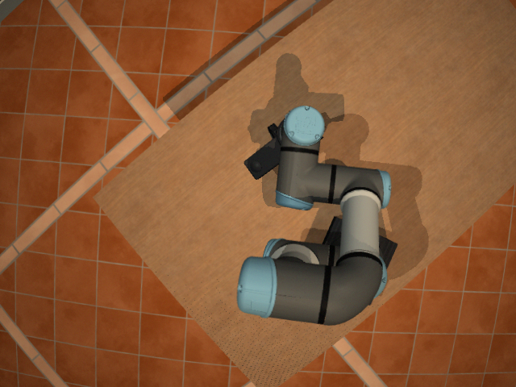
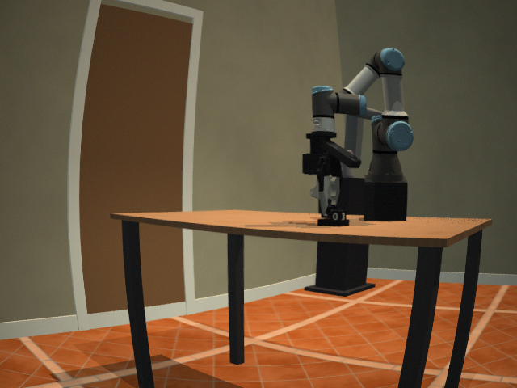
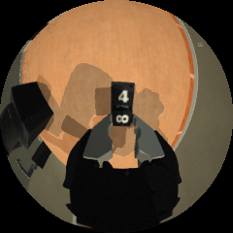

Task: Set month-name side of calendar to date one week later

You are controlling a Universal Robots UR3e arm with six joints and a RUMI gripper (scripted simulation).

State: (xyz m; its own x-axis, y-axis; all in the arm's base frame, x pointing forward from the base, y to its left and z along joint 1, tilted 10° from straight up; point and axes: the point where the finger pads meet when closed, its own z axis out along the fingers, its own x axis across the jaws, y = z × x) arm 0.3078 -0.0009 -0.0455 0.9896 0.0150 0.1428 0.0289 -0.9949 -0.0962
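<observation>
The black block calendar (image 2: 333, 222) stands on the wooden table (image 2: 266, 223) in front of the robot base. In the exterior view its two cubes show 0 (image 2: 334, 216) and 3 (image 2: 342, 216) side by side. In the wrist view one cube's top shows a 4 (image 3: 123, 95). The nearer cube's top shows an 8 lying sideways (image 3: 122, 119). My gripper (image 3: 121, 114) (image 2: 328, 207) points straight down, and its fingers are shut on the sides of the nearer cube. Both cubes look level at the tray. In the overhead view the arm hides the calendar and the fingers.
The arm's black pedestal (image 2: 384, 200) (image 1: 389, 248) stands just behind the calendar. The arm folds over that part of the table (image 1: 200, 216). The table edge (image 3: 188, 87) runs along the right of the wrist view. A door (image 2: 133, 158) is in the far wall.
</observation>
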